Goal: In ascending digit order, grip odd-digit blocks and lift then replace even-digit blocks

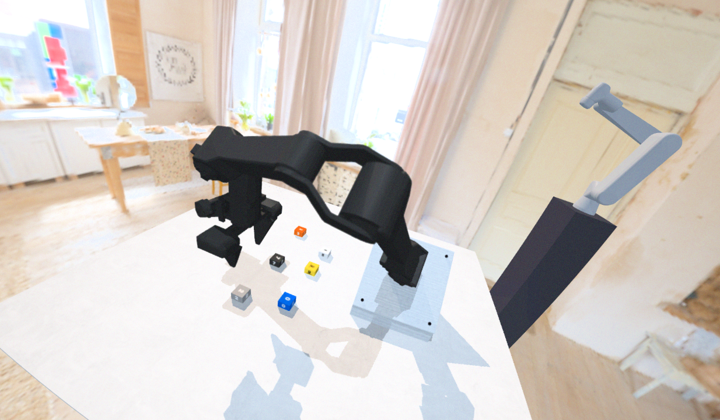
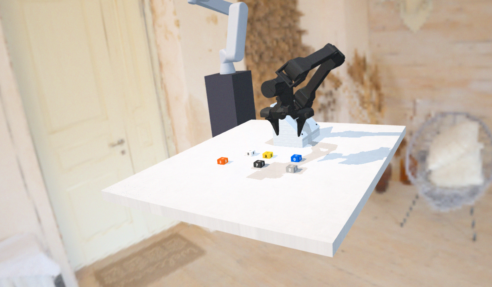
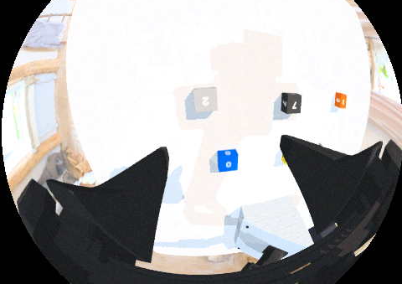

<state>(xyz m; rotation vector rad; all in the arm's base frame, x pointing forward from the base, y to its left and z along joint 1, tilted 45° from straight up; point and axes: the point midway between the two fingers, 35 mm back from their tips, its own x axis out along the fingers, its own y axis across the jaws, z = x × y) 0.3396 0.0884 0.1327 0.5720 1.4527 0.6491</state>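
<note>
My gripper (image 1: 246,254) (image 2: 288,135) (image 3: 227,147) is open and empty, high above the table. In the wrist view the blue 0 block (image 1: 286,301) (image 2: 296,158) (image 3: 227,161) shows between the fingertips, well below them. The grey 2 block (image 1: 240,294) (image 2: 291,168) (image 3: 205,100) lies near it. The black 7 block (image 1: 276,259) (image 2: 258,164) (image 3: 291,103) and orange 3 block (image 1: 300,231) (image 2: 222,160) (image 3: 340,100) lie to the right in the wrist view. The yellow 9 block (image 1: 311,269) (image 2: 267,154) is mostly hidden there by a finger. The white 8 block (image 1: 325,254) (image 2: 250,153) is hidden there.
The white table (image 1: 143,313) (image 2: 205,199) (image 3: 146,58) bears the blocks. My arm's pale blue base (image 1: 435,292) (image 3: 276,217) stands behind the blue and yellow blocks in the exterior view. A grey arm on a dark pedestal (image 1: 545,261) (image 2: 228,103) stands beyond the table.
</note>
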